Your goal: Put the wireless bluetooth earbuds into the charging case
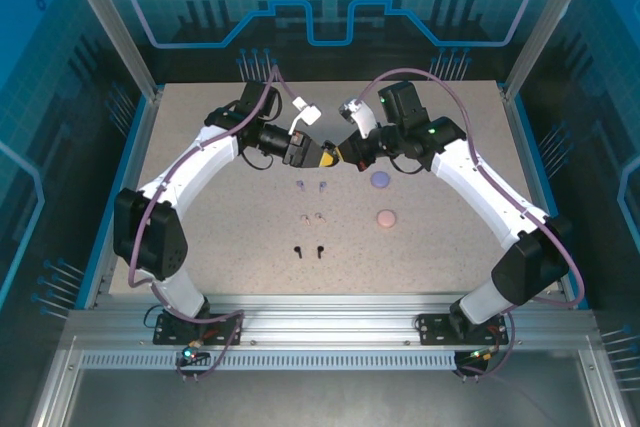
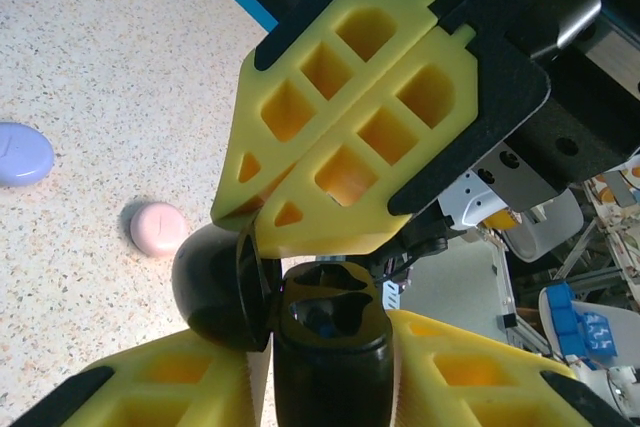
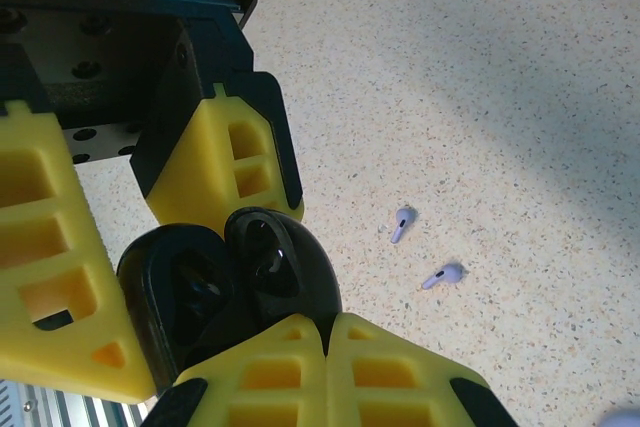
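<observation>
The left gripper stands narrow around the black charging case, one yellow finger on each side of the case's body and both against it, holding it above the table at the far middle. The case is hinged open, its lid swung off to one side. The right gripper meets it from the right with its jaws pressed together, their tips touching the case where lid and body join (whether they nip the rim there, I cannot tell). Nearer on the table, below the two grippers, the earbuds lie in three rows of two: the lavender earbuds farthest, the pale pink earbuds in the middle, and the black earbuds nearest. To their right lie two closed round cases, the lavender case far and the pink case nearer, apart from each other and from the earbuds.
</observation>
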Tool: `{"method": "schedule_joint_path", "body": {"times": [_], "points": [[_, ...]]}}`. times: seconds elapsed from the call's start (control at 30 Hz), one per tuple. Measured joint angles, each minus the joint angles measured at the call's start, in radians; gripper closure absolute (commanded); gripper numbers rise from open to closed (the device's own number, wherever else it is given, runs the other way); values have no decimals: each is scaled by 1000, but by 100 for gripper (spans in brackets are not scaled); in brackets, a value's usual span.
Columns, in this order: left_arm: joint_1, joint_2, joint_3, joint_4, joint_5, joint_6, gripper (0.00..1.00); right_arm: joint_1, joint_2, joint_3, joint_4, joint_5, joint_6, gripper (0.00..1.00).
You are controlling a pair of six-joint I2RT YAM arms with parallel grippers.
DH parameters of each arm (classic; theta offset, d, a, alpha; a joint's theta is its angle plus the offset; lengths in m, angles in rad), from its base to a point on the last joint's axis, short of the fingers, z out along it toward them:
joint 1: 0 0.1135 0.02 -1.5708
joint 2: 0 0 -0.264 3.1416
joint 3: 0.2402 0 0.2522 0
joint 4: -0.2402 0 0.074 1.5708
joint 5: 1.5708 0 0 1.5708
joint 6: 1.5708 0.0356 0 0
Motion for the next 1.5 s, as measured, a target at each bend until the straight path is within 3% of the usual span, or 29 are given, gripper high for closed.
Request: {"method": "schedule_joint_path", "body": {"times": [0.13, 0.3, 0.43, 0.63, 1.0, 1.27, 1.5], "points": [[0, 0, 1, -3, 1, 4, 81, 0, 0, 0, -1, 4, 0, 97], [0, 0, -1, 8, -1, -5, 90, -2, 0, 0, 3, 28, 21, 66], [0, -18, -40, 69, -14, -32, 100, -8, -12, -6, 10, 73, 47, 49], [0, -84, -150, 185, -96, -90, 100, -6, -150, -87, 33, 90, 117, 32], [0, -367, -440, 473, -265, -242, 100, 42, -430, -327, 63, 184, 308, 27], [-22, -512, -626, 651, -435, -311, 100, 228, -487, -454, 69, 360, 459, 27], [-35, -644, -780, 813, -596, -338, 100, 416, -422, -500, 75, 526, 595, 27]]}}
